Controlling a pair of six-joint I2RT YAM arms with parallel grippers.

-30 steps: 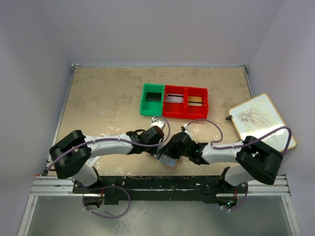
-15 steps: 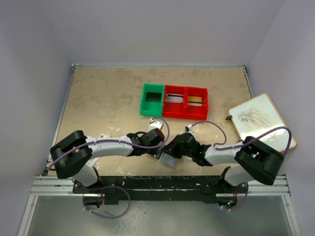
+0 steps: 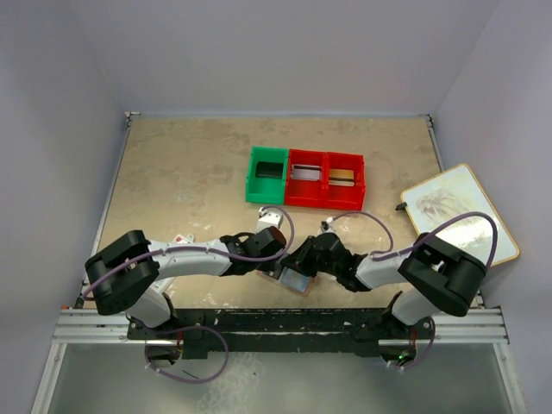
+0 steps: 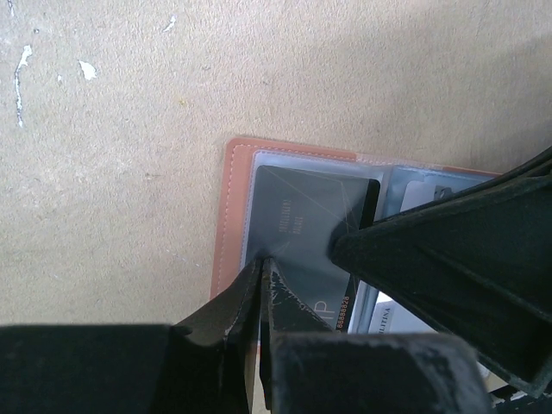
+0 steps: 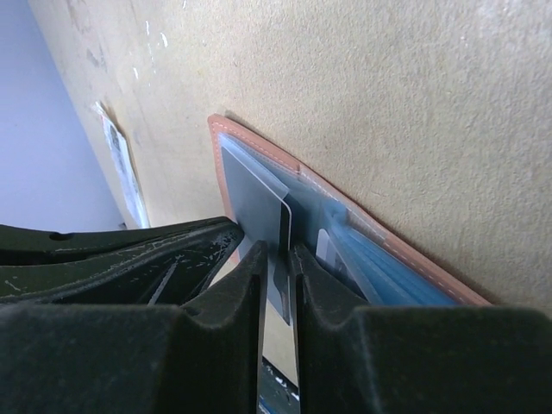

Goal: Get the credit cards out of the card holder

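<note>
- The card holder (image 4: pixel 226 224) lies open and flat on the desk (image 4: pixel 129 172), right under both claws, brown rim out, clear sleeves up.
- The left claw (image 4: pixel 263 267) is fully shut, holding nothing. Its joined tips press down on the sleeve's near edge, pinning the holder to the desk.
- The right claw (image 5: pixel 278 254) comes in from the opposite side, fingers only a narrow slit apart, with the edge of the dark grey card (image 4: pixel 302 224) standing in that slit.
- A sliver of light shows beside the card, so my read is that it's straddled, not yet clamped.
- Most of that dark card sits inside its sleeve, just ahead of the left claw's tips.
- Beyond the right claw's finger, at least one pale card (image 4: pixel 384 321) shows in the holder's other half.
- Well beyond both claws sit a green bin (image 3: pixel 252 185) and two red bins (image 3: pixel 326 178), each with something flat inside; I can't tell what.
- My call: extraction is barely under way. Pinch, slide this card free, then the rest.
</note>
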